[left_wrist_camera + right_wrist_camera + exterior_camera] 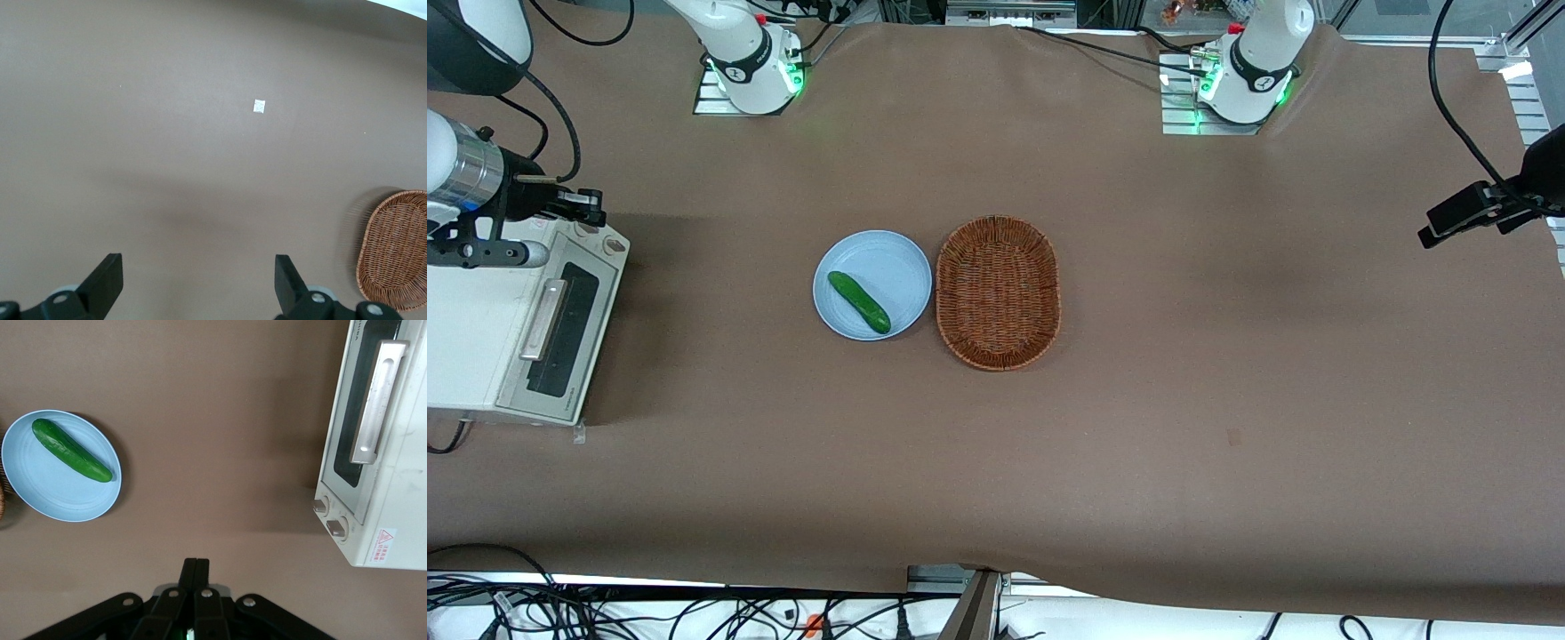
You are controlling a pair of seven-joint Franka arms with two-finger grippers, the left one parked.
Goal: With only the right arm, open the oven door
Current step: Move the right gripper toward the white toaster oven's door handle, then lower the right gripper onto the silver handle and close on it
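Note:
The off-white oven (467, 333) (393, 513) stands at the working arm's end of the table. Its door (560, 333) (363, 420) is closed, with dark glass and a silver bar handle (544, 318) (379, 400). Two round knobs (330, 517) sit beside the door. The right arm (467, 178) hangs above the oven's knob end, farther from the front camera than the handle. Its gripper (591, 209) (197, 565) is shut, fingers pressed together with nothing between them, apart from the door.
A light-blue plate (871, 284) (60, 467) holds a green cucumber (858, 302) (70, 450) near the table's middle. A woven wicker basket (998, 292) (393, 250) lies beside the plate. A small white tag (259, 105) lies on the brown cloth.

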